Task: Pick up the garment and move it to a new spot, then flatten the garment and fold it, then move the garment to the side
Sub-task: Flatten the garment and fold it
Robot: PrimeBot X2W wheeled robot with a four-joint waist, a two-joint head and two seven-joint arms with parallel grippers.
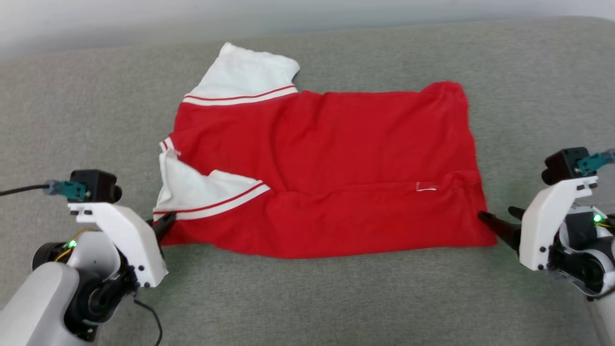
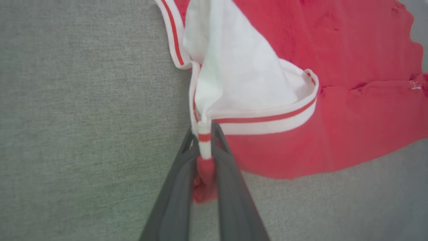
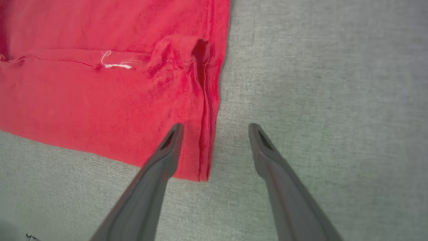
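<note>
From the head camera, the garment (image 1: 326, 173) lies spread out on a grey woven surface (image 1: 432, 298), its neck end towards the robot's left and its hem towards the right. It shows as a plain red body, with no print on the upturned face. The far sleeve (image 1: 245, 72), white with red-and-white striped trim, sticks out at the far edge, and the near sleeve (image 1: 202, 192) lies folded over onto the red cloth. The left gripper (image 1: 166, 223) is at the garment's near left corner, its dark tips touching the cloth just below the folded sleeve. The right gripper (image 1: 496, 213) is at the near right hem corner, one tip at the cloth's edge and the other just beyond it over the grey surface. In the left wrist view, the two dark fingers (image 2: 230, 180) are clenched on the garment: a bunched strip of striped trim and a wad of red cloth are pinched between them, with the white sleeve fanning out above the tips. In the right wrist view, the jaws stand wide apart and hold nothing; one finger (image 3: 160, 160) lies over the red corner, the other finger (image 3: 277, 167) over bare grey fabric, and the hem edge runs between them. A short white thread (image 3: 117, 65) shows on the red cloth farther up
</note>
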